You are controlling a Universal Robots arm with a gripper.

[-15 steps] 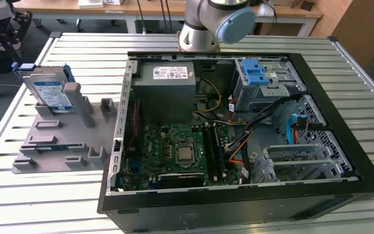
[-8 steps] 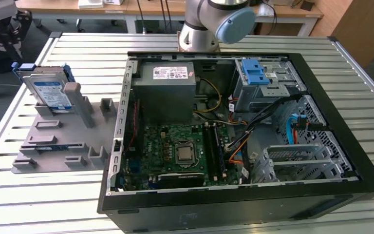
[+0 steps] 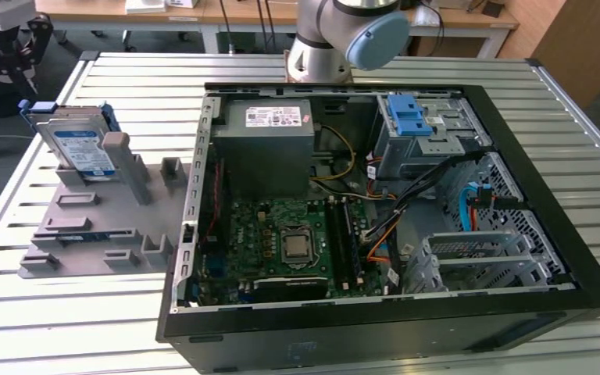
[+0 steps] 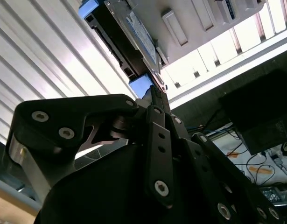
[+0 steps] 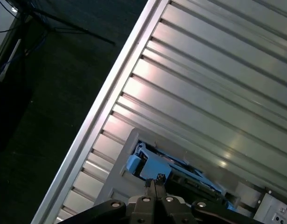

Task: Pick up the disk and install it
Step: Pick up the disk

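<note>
1. The tool is narrow in the first wrist view: its fingers are pinched together with nothing between them.
2. Just ahead of its tips is the disk, its blue bracket end nearest. I cannot tell whether tip and bracket touch.
3. The disk stands on edge in a grey holder, slotted in at one end and leaning slightly. In the exterior view its blue-and-white label faces out.
4. The holder sits on the slatted metal tabletop, which runs on under the tool.
5. Well apart from the tips, on the holder's other side, an open computer case lies flat.
6. Inside the case are a grey power-supply box, a motherboard, a silver cage with a blue latch, and loose cables strung across.
7. The arm rises by the case's far edge.
</note>
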